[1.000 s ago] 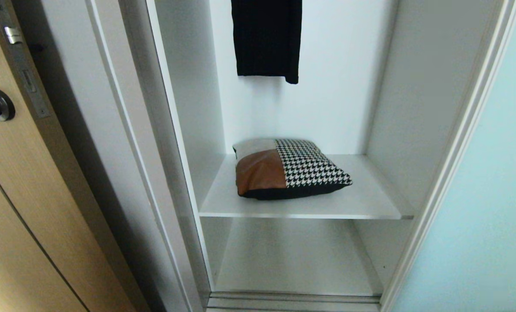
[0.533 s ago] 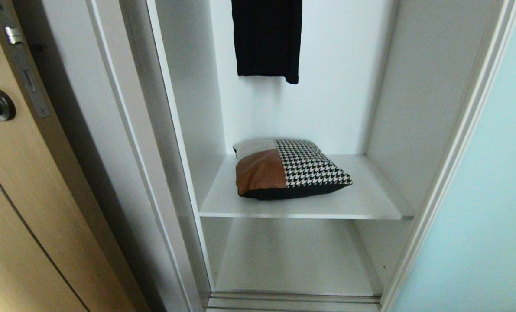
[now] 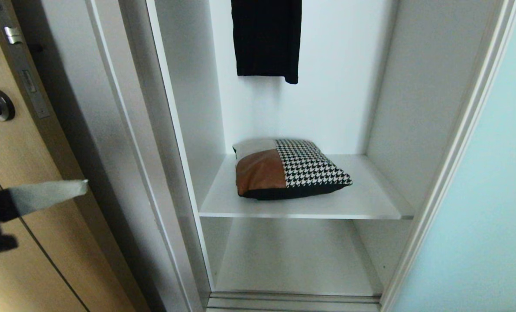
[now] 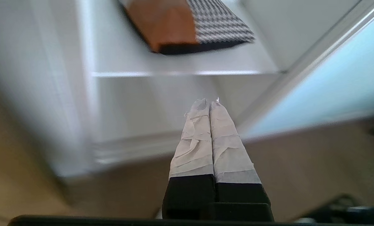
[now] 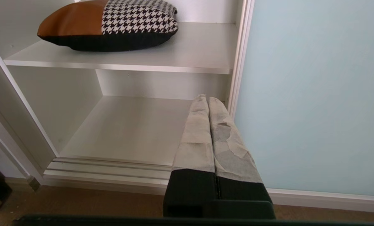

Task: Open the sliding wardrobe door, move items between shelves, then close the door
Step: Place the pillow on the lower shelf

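Left gripper is closed, empty; it should open wide, then approach the cushion level with the shelf.

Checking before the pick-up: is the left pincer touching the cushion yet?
Apart. The head view shows the left pincer out by the wooden door, with the wardrobe frame between it and the cushion on the shelf.

Upper shelf is a plain white board with a thin front edge, and the cushion lies flat on it, left of centre, set back from that edge, houndstooth half to the right, tan leather to the left. Below, the lower shelf is a plain white board too.
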